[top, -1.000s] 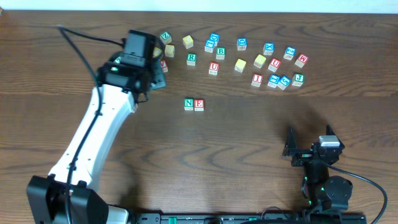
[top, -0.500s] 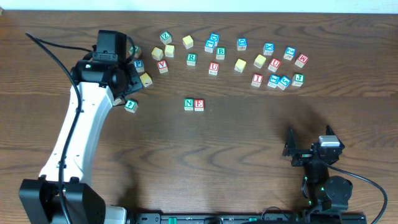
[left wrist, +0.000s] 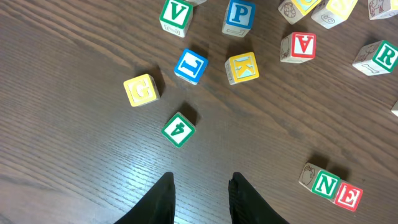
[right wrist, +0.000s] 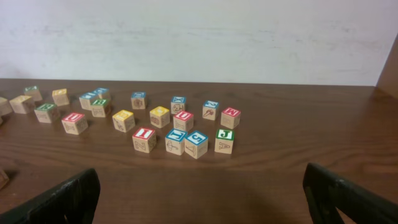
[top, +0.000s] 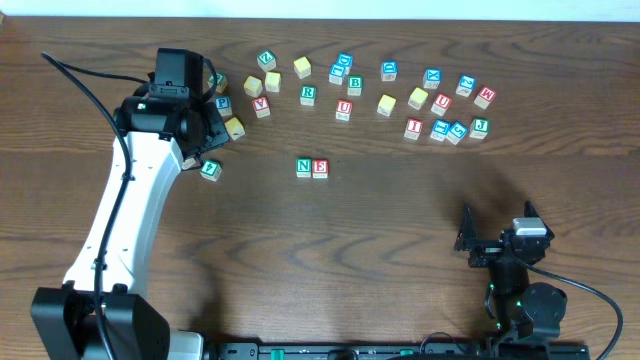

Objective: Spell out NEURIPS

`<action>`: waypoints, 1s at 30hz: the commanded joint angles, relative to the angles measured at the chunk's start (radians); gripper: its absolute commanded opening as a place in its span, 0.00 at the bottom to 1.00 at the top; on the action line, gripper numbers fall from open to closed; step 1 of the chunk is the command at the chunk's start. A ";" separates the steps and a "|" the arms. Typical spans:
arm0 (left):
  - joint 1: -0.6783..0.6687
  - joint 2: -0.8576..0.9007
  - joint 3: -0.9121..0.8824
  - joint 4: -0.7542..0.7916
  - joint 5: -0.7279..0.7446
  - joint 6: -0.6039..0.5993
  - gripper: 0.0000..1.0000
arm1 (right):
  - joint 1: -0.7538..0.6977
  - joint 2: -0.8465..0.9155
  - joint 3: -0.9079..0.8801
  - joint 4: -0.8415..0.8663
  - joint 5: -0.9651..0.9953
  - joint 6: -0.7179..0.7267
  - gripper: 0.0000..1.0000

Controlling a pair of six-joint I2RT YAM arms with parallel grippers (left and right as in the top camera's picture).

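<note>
left tool [left wrist: 200, 186]: fingers spread a little, only bare bench [left wrist: 74, 155] between them, nothing pinched.
green 4 cube [left wrist: 178, 129] sits just ahead of its tips, not touching.
further ahead lie yellow g cube [left wrist: 141, 89], blue l cube [left wrist: 190, 65] and yellow k cube [left wrist: 242, 67]. beyond those are green v cube [left wrist: 175, 14] and blue p cube [left wrist: 239, 15].
green n cube [left wrist: 325, 184] and red e cube [left wrist: 348, 196] lie well off to this tool's right, about level with its tips. they touch side by side, and from overhead n is on the left.
green r cube [left wrist: 379, 57] is ahead and far right of it.
right tool [right wrist: 202, 199]: fingers spread wide, nothing between.
red i cube [right wrist: 144, 138] is ahead of it, slightly left; red u cube [right wrist: 74, 121] is further left.
which cube carries the s, cannot tell.
</note>
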State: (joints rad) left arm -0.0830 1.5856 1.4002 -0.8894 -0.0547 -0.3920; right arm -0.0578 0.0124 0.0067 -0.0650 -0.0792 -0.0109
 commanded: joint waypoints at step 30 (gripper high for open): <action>0.003 0.087 0.023 0.174 -0.009 -0.029 0.44 | -0.006 -0.006 -0.001 -0.003 -0.005 0.010 0.99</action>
State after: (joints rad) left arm -0.0830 1.6665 1.4006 -0.7223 -0.0547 -0.4191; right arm -0.0582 0.0124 0.0067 -0.0650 -0.0792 -0.0109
